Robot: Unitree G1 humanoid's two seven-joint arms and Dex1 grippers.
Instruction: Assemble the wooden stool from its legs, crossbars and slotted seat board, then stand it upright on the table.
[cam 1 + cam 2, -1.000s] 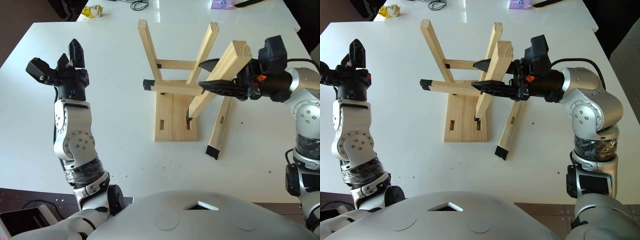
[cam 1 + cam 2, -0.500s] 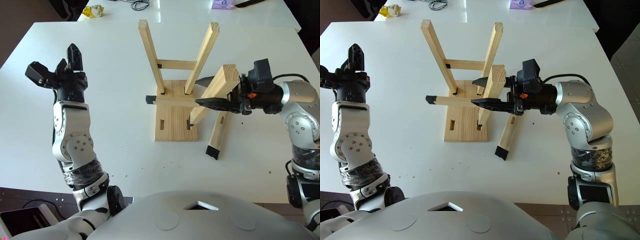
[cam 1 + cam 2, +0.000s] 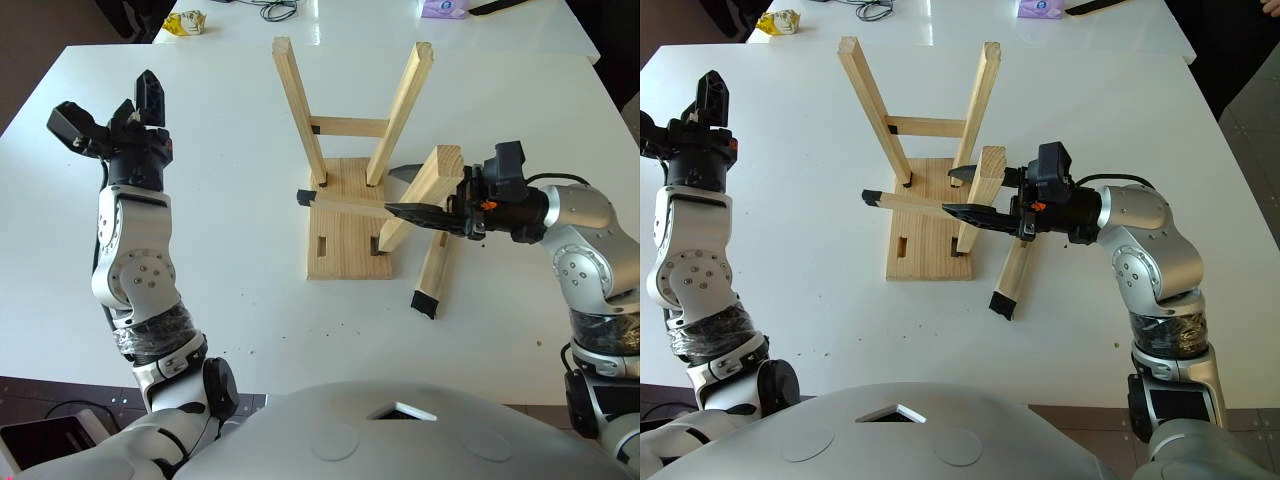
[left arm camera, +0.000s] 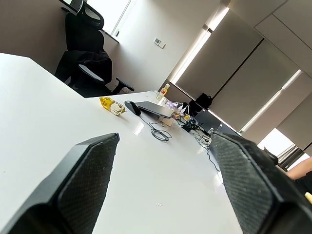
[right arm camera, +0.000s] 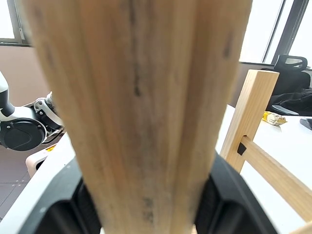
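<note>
Looking at the slotted seat board (image 3: 345, 235) lying flat on the white table (image 3: 230, 260), two legs (image 3: 298, 110) standing up in its far slots and joined by a crossbar (image 3: 348, 127). Right gripper (image 3: 400, 190) pinching a third leg (image 3: 432, 175), tilted, lower end down at the board's near right slot. Second crossbar (image 3: 340, 204) with a black tip poking out leftward over the board. Fourth leg (image 3: 435, 270) just right of the board, black-capped end on the table. Left gripper (image 3: 108, 108) up over the far left side, fingers spread wide, holding nothing.
</note>
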